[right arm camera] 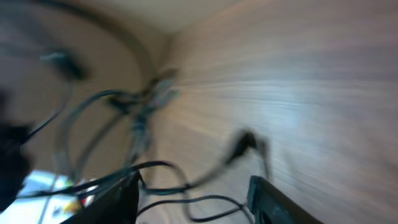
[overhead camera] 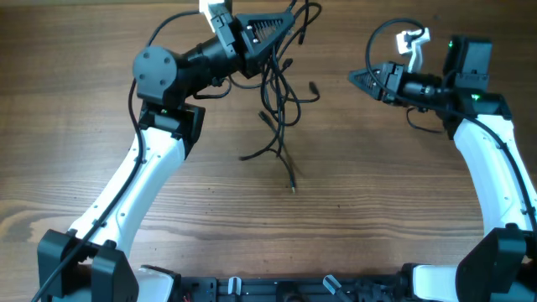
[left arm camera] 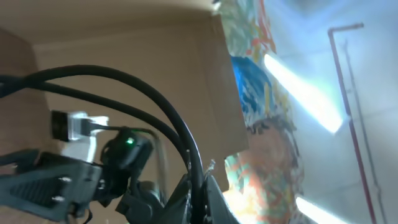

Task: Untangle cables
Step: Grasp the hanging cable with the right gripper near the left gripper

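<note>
Your left end effector (overhead camera: 289, 23) is closed on the cables (overhead camera: 281, 101). It pinches them at their far end, close to the top border of the overhead view. In the left wrist view the two fingers (left arm camera: 200, 198) are pressed together, and two black cords (left arm camera: 155, 102) go out from between them and curve to the left. Your right end effector (overhead camera: 354, 77) is open. In the right wrist view its fingers (right arm camera: 121, 196) stand apart at the bottom of the picture. This picture is blurred: thin cords (right arm camera: 186, 186) cross in front of the gap, but I cannot tell if a finger touches them, and nothing looks gripped. From above, the right tip points to the left, toward the bundle, and is apart from it, with bare desk (overhead camera: 377, 193) between them. The nearest cord end there is a short branch with a plug (overhead camera: 315, 87). More bare wood shows on the near side of the bundle, between the two arms. The long axis of the bundle goes from the left end effector toward the near edge of the desk, and it finishes in a single cord with a small plug (overhead camera: 292, 188). Another loose end (overhead camera: 243, 157) goes off toward the left arm.
</note>
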`<state>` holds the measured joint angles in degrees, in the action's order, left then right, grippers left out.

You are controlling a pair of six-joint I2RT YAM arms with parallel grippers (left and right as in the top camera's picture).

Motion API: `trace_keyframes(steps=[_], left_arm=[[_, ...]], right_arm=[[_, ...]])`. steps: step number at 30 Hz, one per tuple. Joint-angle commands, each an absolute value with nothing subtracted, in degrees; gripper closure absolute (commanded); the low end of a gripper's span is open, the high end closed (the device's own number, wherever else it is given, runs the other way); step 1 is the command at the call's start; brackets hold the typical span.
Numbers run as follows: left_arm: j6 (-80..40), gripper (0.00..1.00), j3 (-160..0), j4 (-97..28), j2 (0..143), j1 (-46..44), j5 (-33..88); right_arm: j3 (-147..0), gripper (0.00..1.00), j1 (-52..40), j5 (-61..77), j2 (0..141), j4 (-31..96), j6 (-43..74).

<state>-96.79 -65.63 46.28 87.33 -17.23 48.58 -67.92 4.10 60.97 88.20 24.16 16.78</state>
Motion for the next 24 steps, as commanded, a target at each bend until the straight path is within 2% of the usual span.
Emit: trace_keyframes(steps=[1, 9, 14, 21, 24], left_arm=[[-97.8, 0.96, -66.5, 45.6, 86.6, -17.1, 45.2], [-97.7, 0.96, -66.6, 44.6, 86.6, -17.4, 40.4], [-97.7, 0.96, -66.6, 35.5, 86.6, -17.4, 39.0], [-97.7, 0.96, -66.5, 34.4, 86.7, -17.6, 37.9], [-97.7, 0.96, -66.5, 34.4, 86.7, -17.6, 37.9]], right_arm=[[-67.9, 0.4, 0.7, 74.1, 89.0, 20.8, 11.0], [-67.9, 0.4, -9.5, 74.6, 89.0, 5.5, 13.4], [-67.9, 0.43, -12.6, 76.0, 89.0, -6.0, 19.6], [-67.9, 0.61, -16.0, 70.0, 89.0, -6.3, 19.9], [-67.9, 0.76, -17.7, 65.5, 89.1, -6.3, 21.4]])
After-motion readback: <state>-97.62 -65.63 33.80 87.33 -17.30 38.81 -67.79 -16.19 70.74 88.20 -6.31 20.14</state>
